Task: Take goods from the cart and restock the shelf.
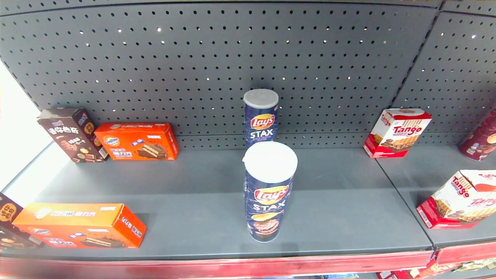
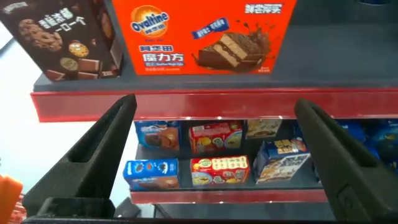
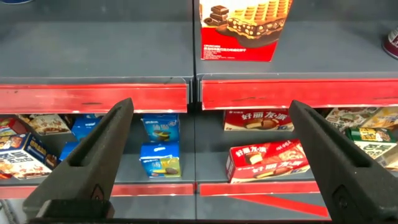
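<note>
Two blue crisp cans stand upright on the grey shelf point(image 1: 341, 209): one point(image 1: 268, 193) near the front edge, the other point(image 1: 260, 116) behind it at the pegboard back. My left gripper point(image 2: 214, 118) is open with nothing between its fingers, facing the shelf's red front edge point(image 2: 211, 102) below an orange wafer box point(image 2: 202, 34) and a brown cookie box point(image 2: 59, 37). My right gripper point(image 3: 211, 118) is open and empty too, in front of the red edge point(image 3: 93, 96) under a red-and-white wafer box point(image 3: 242, 28).
On the shelf sit an orange box point(image 1: 137, 141) and brown box point(image 1: 71, 133) at back left, an orange box point(image 1: 79, 224) at front left, and red-and-white boxes point(image 1: 397, 131) point(image 1: 459, 199) on the right. Lower shelves hold several small snack boxes point(image 2: 217, 171) point(image 3: 267, 162).
</note>
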### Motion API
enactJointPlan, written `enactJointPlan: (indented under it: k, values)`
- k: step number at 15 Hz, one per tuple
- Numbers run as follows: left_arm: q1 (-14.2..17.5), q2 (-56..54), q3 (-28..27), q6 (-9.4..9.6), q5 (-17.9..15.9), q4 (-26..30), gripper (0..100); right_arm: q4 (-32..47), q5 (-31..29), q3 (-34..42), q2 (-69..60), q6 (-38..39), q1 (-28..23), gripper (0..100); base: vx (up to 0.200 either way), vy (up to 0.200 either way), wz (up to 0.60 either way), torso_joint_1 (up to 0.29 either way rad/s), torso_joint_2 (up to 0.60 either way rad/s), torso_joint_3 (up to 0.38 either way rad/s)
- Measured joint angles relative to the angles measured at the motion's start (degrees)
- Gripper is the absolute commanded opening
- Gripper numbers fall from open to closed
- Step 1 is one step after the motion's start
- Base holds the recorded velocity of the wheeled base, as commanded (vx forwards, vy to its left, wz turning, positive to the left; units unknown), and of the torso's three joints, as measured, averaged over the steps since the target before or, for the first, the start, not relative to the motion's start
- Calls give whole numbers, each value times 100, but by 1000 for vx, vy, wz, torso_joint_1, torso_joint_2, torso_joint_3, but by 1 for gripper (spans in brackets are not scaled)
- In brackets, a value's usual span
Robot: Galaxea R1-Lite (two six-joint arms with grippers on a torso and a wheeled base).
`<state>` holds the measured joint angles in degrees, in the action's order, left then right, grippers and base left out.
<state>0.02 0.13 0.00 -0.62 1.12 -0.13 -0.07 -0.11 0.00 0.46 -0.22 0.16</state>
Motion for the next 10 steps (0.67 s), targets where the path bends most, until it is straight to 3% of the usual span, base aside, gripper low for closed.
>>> enactJointPlan:
  k: [2,10]
  values:
    - [-7,-2,0,55,-155,9,100,0,-2,0,-2,-2,0,100,0,0,0,0,0,0]
    - [-2,-6,0,24,-74,9,100,-2,9,0,-2,-22,0,100,0,0,0,0,0,0]
